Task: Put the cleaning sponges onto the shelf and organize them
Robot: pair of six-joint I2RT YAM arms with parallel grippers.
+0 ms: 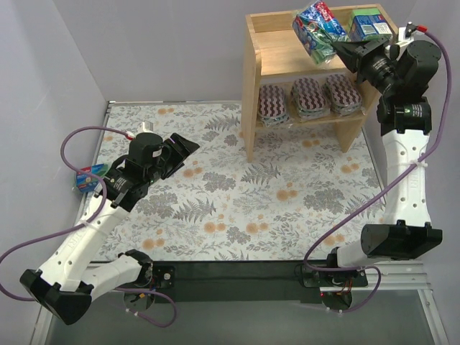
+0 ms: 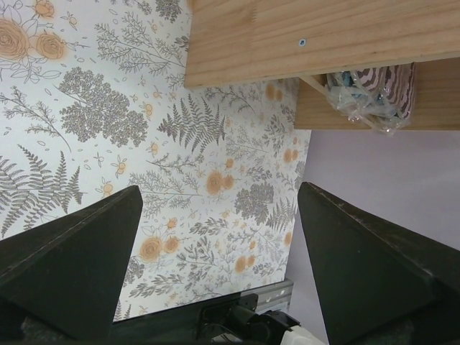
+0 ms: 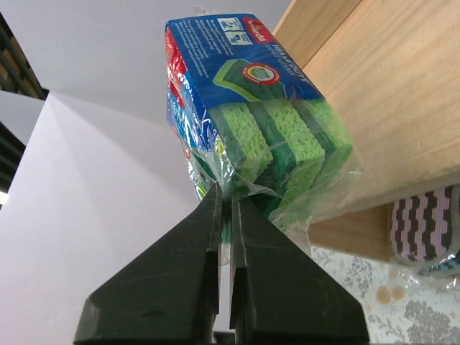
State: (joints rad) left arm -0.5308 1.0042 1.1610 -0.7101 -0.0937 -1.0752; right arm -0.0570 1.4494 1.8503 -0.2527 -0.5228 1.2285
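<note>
Held pack: a rectangular pack of green sponges point(image 3: 259, 136) in clear film with a blue-and-red label, tilted in the air at the middle of the top tier; whether it touches the wood cannot be told.
Handling: judged light and squashy, with the film slick and crinkly. A pinch on the wrap alone may let it swing or slide, so a hold across the foam body would be surer.
Right gripper point(image 3: 224, 198): fingers pressed almost together on the pack's lower edge, catching mostly film and a thin bit of sponge.
Other packs: a second pack point(image 1: 370, 25) of the same kind stands at the right of the top tier. A third pack point(image 1: 90, 178) lies at the far left of the floral-printed table cover point(image 1: 237, 208), beside the left arm.
Oval pads: three maroon-and-white wavy-striped oval pads point(image 1: 309, 97) sit side by side on the lower tier.
Shelf: a light natural-wood two-tier shelf point(image 1: 251, 79) at the far right of the table.
Left gripper point(image 2: 219, 194): fingers spread wide with nothing between them, above the table and facing the shelf.
Views: the right wrist alone shows how thin the grip is. Only the overhead view shows the third pack; the right wrist too shows the free room on the top tier. The left wrist sees the shelf's side and one wrapped pad from low down.
</note>
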